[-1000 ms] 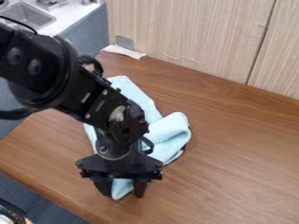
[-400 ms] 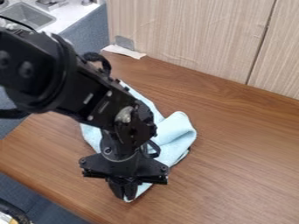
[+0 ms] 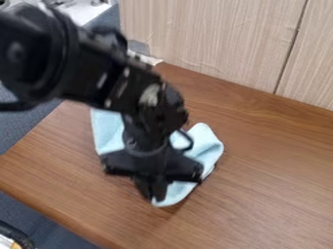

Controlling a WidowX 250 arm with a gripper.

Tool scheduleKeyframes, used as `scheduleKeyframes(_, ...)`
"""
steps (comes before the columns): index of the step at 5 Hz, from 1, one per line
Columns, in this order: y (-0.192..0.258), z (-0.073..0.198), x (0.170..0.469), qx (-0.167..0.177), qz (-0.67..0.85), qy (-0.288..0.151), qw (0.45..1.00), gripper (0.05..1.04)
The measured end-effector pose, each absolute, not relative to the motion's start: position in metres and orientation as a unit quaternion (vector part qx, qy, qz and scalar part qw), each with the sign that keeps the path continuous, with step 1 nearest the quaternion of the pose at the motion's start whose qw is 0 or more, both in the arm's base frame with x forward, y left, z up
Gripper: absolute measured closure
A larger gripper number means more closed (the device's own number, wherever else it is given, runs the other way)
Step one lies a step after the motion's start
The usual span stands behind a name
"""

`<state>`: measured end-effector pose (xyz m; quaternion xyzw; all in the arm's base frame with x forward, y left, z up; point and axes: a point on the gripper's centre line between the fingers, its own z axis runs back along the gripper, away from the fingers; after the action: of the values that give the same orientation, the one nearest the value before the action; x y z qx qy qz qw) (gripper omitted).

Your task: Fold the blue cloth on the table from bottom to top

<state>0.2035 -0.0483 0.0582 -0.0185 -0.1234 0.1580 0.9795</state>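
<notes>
Claw (image 3: 153,195) looks clenched on the blue cloth's (image 3: 207,145) lower tip, bit blurred. Cloth sits inside the surface's (image 3: 276,180) lower-left edge, wood stretching wide rightward.

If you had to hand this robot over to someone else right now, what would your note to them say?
Gripper: closed, seemingly pinching the near corner of the blue cloth.
Cloth: rumpled on the wooden table, partly hidden behind the arm.
Done: the corner appears gripped; no finished fold shows.
Left: probably bring that corner up toward the wood-panelled wall, lay it over the rest, then let go.
</notes>
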Motion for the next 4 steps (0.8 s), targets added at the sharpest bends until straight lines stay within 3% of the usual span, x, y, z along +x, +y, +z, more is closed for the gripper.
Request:
scheduleKeyframes(2, -0.03, 0.106, 0.267, -0.05, 0.212, -0.173, 0.961, 1.023)
scheduleKeyframes(3, -0.005, 0.105, 0.293, -0.057, 0.254, -0.171, 0.95, 1.023)
scheduleKeyframes(4, 0.022, 0.084, 0.312, -0.049, 0.289, -0.148, 0.944, 1.023)
